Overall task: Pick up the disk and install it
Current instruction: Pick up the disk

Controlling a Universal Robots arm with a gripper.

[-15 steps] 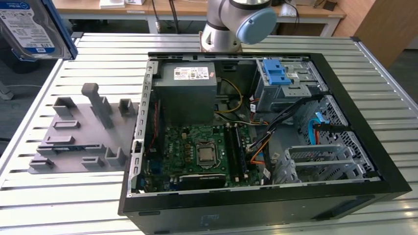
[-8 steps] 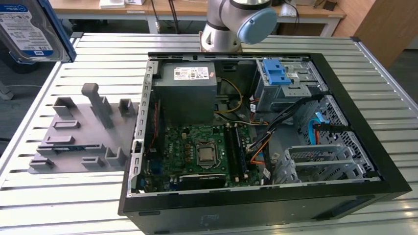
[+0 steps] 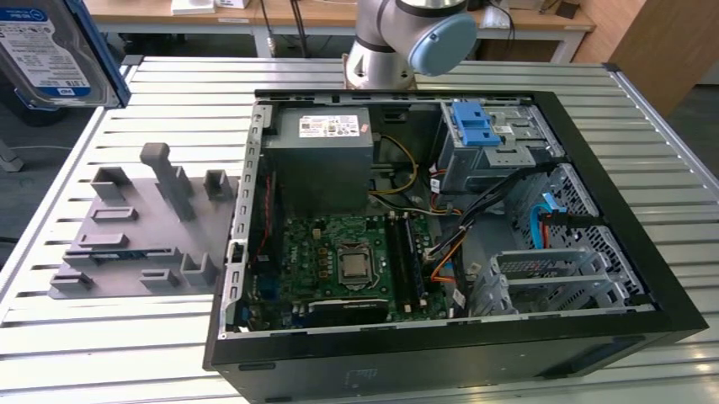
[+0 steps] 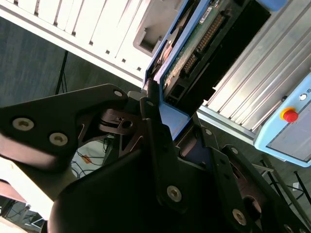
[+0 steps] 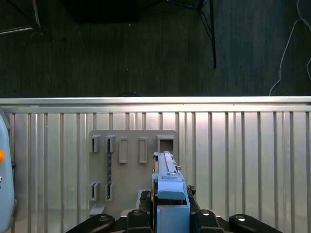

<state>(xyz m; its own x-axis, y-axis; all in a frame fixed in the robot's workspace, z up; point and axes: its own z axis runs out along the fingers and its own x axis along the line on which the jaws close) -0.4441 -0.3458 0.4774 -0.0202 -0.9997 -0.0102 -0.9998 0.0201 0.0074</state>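
1. Carrying step is in hand, I judge: the gripper [image 5: 167, 216] has its fingers [image 5: 138, 214] clamped on the disk [image 3: 47, 49]. The disk is held up at the exterior view's left, well apart from the computer case [image 3: 629, 252].
2. Installation is not yet done. It calls for lining the disk square with the drive cage [image 3: 506, 153].
3. Room above the table [image 3: 113, 337] and the grey fixture [image 3: 135, 227] is open. The case walls and the cables [image 3: 528, 189] crowd the cage.

The exterior view looks steeply down from some way off onto the open computer case [image 3: 450, 362] and slatted table [image 3: 135, 353]. Both wrist views sit close behind the gripper [image 5: 171, 213] and disk [image 5: 171, 191], the first facing down onto the table. It shares the grey fixture plate [image 3: 124, 244], left of centre in the exterior frame.
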